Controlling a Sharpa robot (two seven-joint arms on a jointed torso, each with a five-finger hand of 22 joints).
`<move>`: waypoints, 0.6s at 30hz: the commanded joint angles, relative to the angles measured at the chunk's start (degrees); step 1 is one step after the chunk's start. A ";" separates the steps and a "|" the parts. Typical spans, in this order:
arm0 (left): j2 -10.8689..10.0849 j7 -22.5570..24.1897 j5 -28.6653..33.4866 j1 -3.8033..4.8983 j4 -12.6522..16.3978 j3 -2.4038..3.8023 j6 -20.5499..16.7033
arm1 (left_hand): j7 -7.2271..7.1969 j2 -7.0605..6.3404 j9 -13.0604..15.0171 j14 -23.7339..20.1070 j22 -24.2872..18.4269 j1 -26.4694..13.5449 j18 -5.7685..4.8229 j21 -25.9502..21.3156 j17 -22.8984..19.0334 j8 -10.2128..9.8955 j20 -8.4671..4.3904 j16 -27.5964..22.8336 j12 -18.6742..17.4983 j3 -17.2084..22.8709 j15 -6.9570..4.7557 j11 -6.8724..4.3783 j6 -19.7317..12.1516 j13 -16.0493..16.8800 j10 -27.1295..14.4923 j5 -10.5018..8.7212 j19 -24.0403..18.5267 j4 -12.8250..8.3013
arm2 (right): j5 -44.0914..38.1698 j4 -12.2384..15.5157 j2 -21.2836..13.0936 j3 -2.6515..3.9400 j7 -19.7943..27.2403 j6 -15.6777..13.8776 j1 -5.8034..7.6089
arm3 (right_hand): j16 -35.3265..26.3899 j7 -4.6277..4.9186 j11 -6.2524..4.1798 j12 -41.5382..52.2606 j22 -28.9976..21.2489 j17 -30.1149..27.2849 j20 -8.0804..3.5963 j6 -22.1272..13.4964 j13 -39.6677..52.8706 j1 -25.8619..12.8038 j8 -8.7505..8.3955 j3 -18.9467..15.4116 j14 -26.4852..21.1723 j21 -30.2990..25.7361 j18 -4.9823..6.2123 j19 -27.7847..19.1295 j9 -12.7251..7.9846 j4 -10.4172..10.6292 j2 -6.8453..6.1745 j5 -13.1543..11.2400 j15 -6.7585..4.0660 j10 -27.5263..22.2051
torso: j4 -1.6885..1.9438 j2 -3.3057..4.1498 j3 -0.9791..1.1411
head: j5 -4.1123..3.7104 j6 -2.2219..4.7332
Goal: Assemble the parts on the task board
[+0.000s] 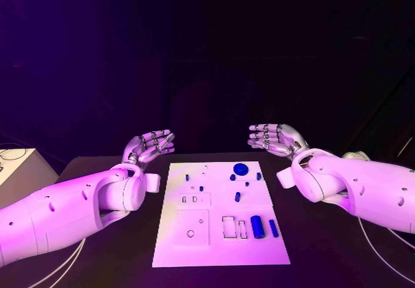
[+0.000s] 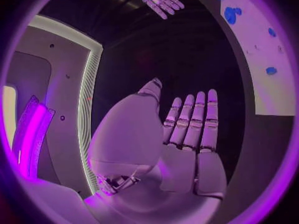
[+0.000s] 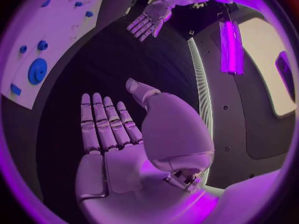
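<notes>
The white task board [image 1: 207,246] lies flat in the middle of the black table. Several small blue parts rest on it: a round disc [image 1: 240,169] near its far edge, a thick cylinder [image 1: 256,226] and a thin bar [image 1: 273,228] at the near right, and small pegs [image 1: 237,196] between. My left hand [image 1: 149,146] hovers beyond the board's far left corner, fingers apart, holding nothing. My right hand [image 1: 272,139] hovers beyond the far right corner, also empty. In the left wrist view the left hand [image 2: 187,134] is flat with straight fingers; the right hand [image 3: 109,129] looks the same in its wrist view.
A pale box [image 1: 17,171] stands at the table's left edge. Thin cables [image 1: 376,252] run across the table near the right arm. Bare black table [image 1: 207,157] surrounds the board on all sides.
</notes>
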 commanded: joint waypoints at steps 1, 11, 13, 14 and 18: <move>-1.12 0.12 -3.39 0.47 1.52 0.18 4.42 | 2.97 -0.56 0.84 6.71 1.19 2.00 0.85 3.33 2.83 1.64 -1.46 3.25 0.21 0.98 -2.00 -1.51 4.46 0.06 5.58 -0.33 5.41 0.01 | -15.91 -0.35 -0.11 0.10 -2.39 0.07 0.81 | 3.40 2.69 -2.56 0.99 1.65 1.55 -2.89 12.83 0.41 2.60 3.35 2.55 13.05 6.02 2.06 15.48 1.70 -2.38 -1.47 0.12 -3.38 13.15 | 0.07 1.75 0.34 | -0.36 0.36; -6.11 -1.45 -8.17 1.02 8.17 1.05 7.63 | 0.42 -3.87 2.00 17.86 8.20 5.87 0.53 16.35 14.90 3.15 -6.81 14.09 -2.61 8.02 -6.73 -5.02 11.41 -0.13 17.57 -0.44 12.27 0.16 | -40.63 -0.44 -0.13 0.29 -13.95 6.11 3.19 | 10.73 -0.55 -7.11 0.25 9.99 9.05 -9.68 20.07 0.70 2.19 4.05 1.32 30.56 21.46 1.77 28.26 1.79 -1.92 -4.44 0.17 -9.56 25.21 | 0.53 4.45 0.67 | -1.18 1.67; -6.86 -1.69 -8.44 1.10 9.42 1.14 7.99 | 0.10 -5.30 2.38 17.36 12.75 5.39 0.35 23.25 20.96 2.72 -7.60 21.01 -3.85 10.38 -7.25 -5.48 12.06 -0.08 19.20 -0.46 11.23 0.07 | -45.69 -0.33 -0.06 0.33 -16.47 7.86 3.51 | 13.27 -1.00 -7.48 0.03 12.03 11.96 -10.39 20.61 0.75 1.59 3.77 1.94 33.72 24.63 1.80 29.66 1.90 -1.42 -5.19 0.21 -10.40 26.04 | 0.64 4.89 0.69 | -1.39 1.86; -7.05 -1.78 -8.50 1.12 9.77 1.16 8.10 | 0.21 -5.47 2.50 17.64 13.80 5.30 0.44 24.82 22.31 2.68 -7.74 22.85 -3.85 10.92 -7.49 -5.64 12.22 -0.01 19.61 -0.53 10.94 0.00 | -47.10 -0.30 -0.02 0.33 -17.18 8.41 3.59 | 15.06 -1.24 -7.77 0.13 12.81 13.38 -10.73 20.98 0.87 1.37 3.81 2.16 35.82 25.92 1.88 30.67 2.02 -1.22 -5.44 0.19 -10.77 26.61 | 0.67 5.00 0.69 | -1.45 1.91; -7.94 -2.60 -9.16 1.24 11.74 1.26 8.70 | -0.04 -6.46 3.35 16.77 18.65 4.38 0.59 32.07 27.47 2.63 -7.95 29.94 -3.71 13.30 -7.87 -5.72 12.98 0.29 20.80 -0.52 9.07 -0.12 | -54.67 -0.14 0.33 0.37 -20.69 10.53 4.00 | 31.52 -2.04 -8.74 0.04 49.80 26.03 -12.18 22.20 1.95 -0.64 3.42 5.60 39.10 56.40 -2.89 40.47 3.17 0.73 -8.16 0.17 -11.43 28.94 | 0.98 5.74 0.60 | -1.91 1.96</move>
